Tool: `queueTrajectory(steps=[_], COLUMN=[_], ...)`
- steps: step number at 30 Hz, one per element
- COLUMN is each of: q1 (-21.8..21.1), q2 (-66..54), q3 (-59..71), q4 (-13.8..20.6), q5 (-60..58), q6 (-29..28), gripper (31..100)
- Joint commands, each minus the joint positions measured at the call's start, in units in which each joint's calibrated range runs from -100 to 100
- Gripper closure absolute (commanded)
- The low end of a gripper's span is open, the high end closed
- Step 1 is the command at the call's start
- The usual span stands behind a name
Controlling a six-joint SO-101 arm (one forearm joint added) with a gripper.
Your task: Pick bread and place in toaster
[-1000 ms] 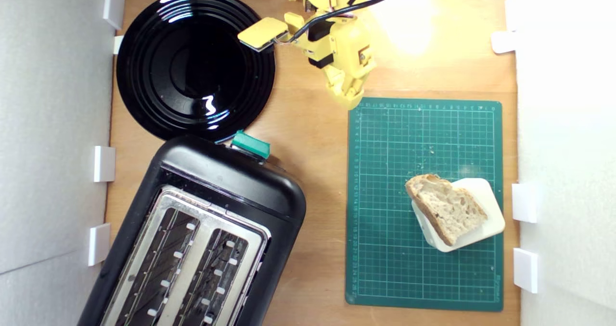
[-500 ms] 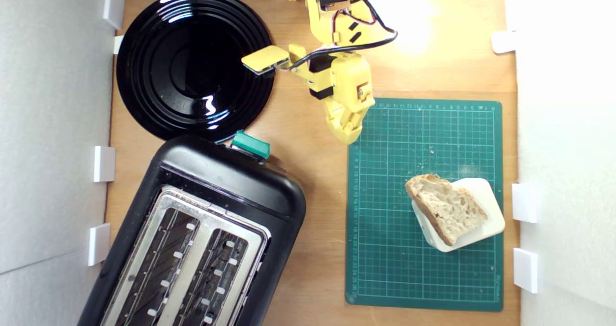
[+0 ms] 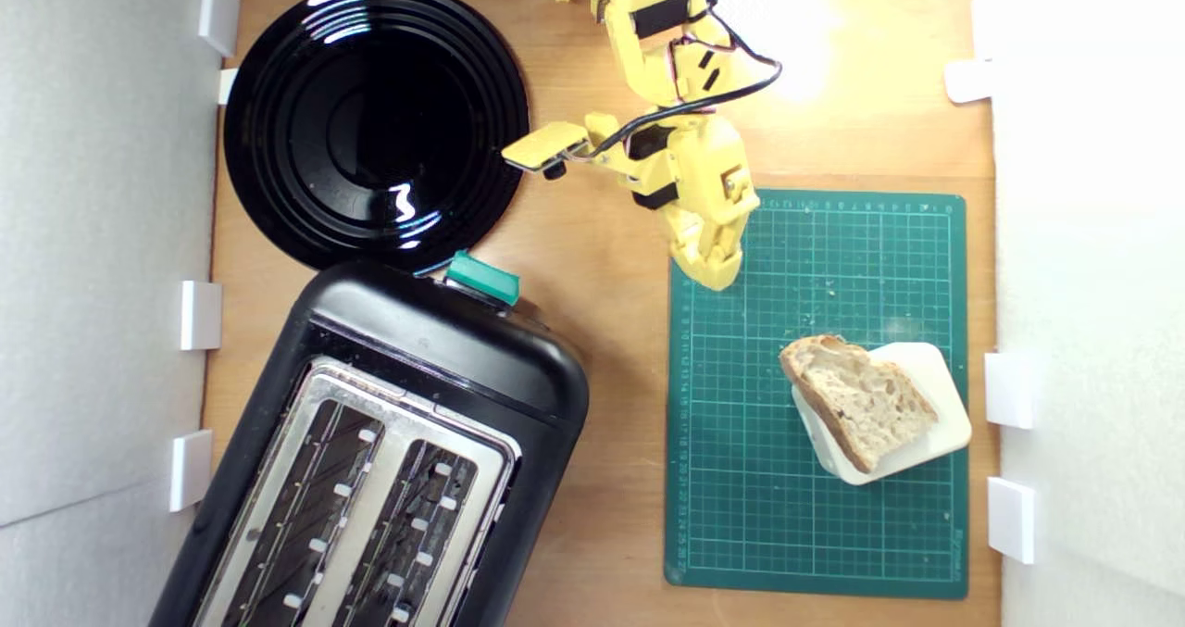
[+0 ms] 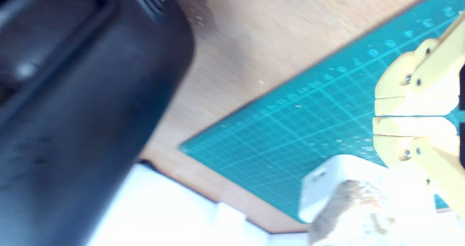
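Nothing is done yet: the bread (image 3: 859,398) lies on its white block (image 3: 935,423); the gripper (image 3: 716,273), jaws pressed together and empty, hangs well short; grasp and toaster (image 3: 389,451) remain.

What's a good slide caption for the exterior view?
Shut gripper over the green cutting mat, short of the bread on its cream block; toaster waits empty.

yellow arm (image 3: 662,43) extended, gripper (image 3: 717,275) closed, empty
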Motion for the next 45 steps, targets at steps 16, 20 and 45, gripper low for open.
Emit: queueTrajectory(steps=[16, 20, 45], q1=[-0.4, -0.4, 1.6], q2=[10.1, 12.1, 12.6], q3=[-3.6, -3.6, -3.8], q4=[8.7, 8.2, 8.1], q5=[-18.4, -21.4, -23.7], q6=[-3.5, -3.4, -3.9], gripper=[90.9, 77.1, 33.4])
